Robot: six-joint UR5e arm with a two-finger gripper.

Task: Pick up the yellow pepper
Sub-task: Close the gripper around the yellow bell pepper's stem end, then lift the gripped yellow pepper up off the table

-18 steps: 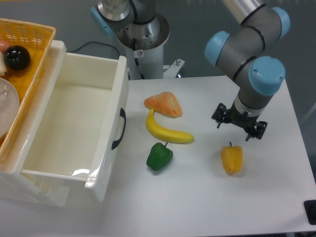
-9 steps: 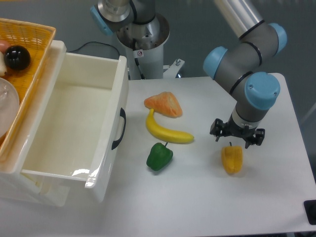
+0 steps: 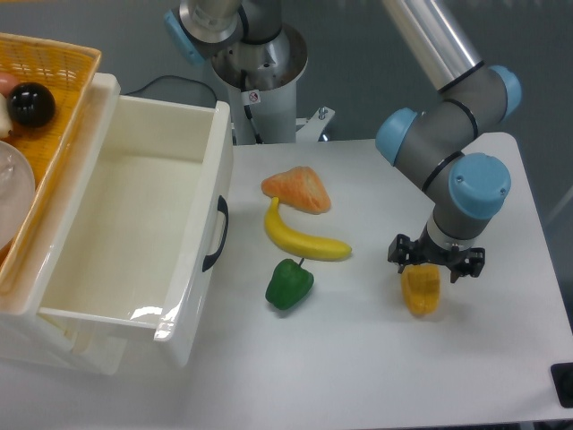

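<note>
One arm, one target: yellow pepper [image 3: 421,291] lay on the white worktop [image 3: 376,376], right of centre, well apart from the other produce.
Hand: hand [image 3: 437,265] sat right over the pepper's upper end, fingers spread and straddling it, one dark finger showing at each side. Released, nothing gripped as far as I could tell.
Key relation: pepper was directly below the hand, its body extending from between the fingers toward the camera. Stem end was hidden under the hand.
Long axis: ran roughly away-to-near in the camera view; fingers stood across it, left and right of the pepper, so a close would pinch the narrow way.
Contact: couldn't tell whether the fingertips touched the worktop or the pepper skin.
Neighbours: green pepper [image 3: 288,284] off to the pepper's left, banana [image 3: 303,238] and an orange wedge-shaped item [image 3: 297,190] farther back-left. None near the grasp.
Other: open white bin [image 3: 175,269] at far left, yellow basket [image 3: 67,107] resting over its rim.
Step judged: pre-grasp, hand lined up; closing and lifting looked like what remained.
Risk judged: smooth rounded skin could slip out if the pinch landed high near the stem end.
</note>
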